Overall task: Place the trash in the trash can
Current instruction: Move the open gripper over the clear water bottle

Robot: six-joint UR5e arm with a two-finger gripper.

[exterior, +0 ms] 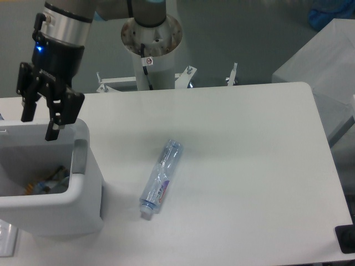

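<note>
While the gripper (40,126) hangs over the back rim of the trash can (83,191), jaws spread and holding nothing, the main risk lies with the bottle (161,178), which rests on its side on the table (249,166), well apart from the can on its right. Crushed, clear and rounded, it would likely roll or squirt out of a pinch taken off-centre, and a low approach could knock it further from the can. A careless exit might also clip the can's thick rim, since one fingertip sits just above it. Inside the can, colourful scraps (47,183) show at the bottom; which pieces they are cannot be told. Arm pose: wrist tilted, fingers slanting down, forearm rising above the can's rear.
</note>
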